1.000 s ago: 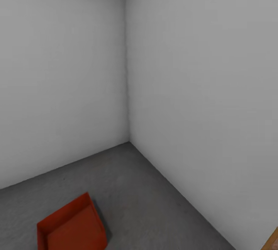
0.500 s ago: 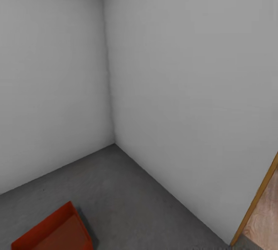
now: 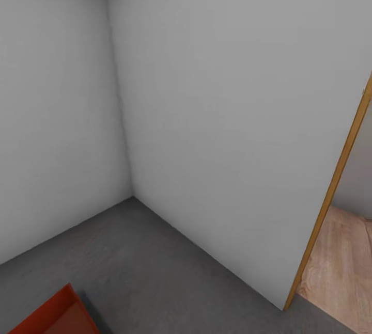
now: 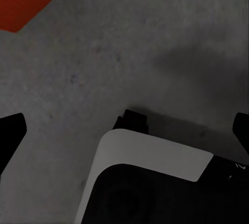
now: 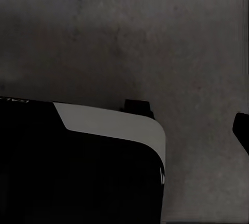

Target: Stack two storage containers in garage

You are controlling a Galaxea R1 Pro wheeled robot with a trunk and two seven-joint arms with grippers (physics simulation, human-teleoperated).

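Left gripper [image 4: 124, 125] spread wide over dark grey mottled concrete floor [image 3: 155, 267], empty; right gripper state could not be told. One orange-red ribbed plastic bin [image 3: 49, 316] resting on floor, slid toward frame corner as view swung right. Beyond, orange wooden door frame [image 3: 330, 189] and light plank flooring [image 3: 341, 261] newly exposed. Probably heading out for second bin.

Head toward corner; wrists over floor [image 4: 155, 37]
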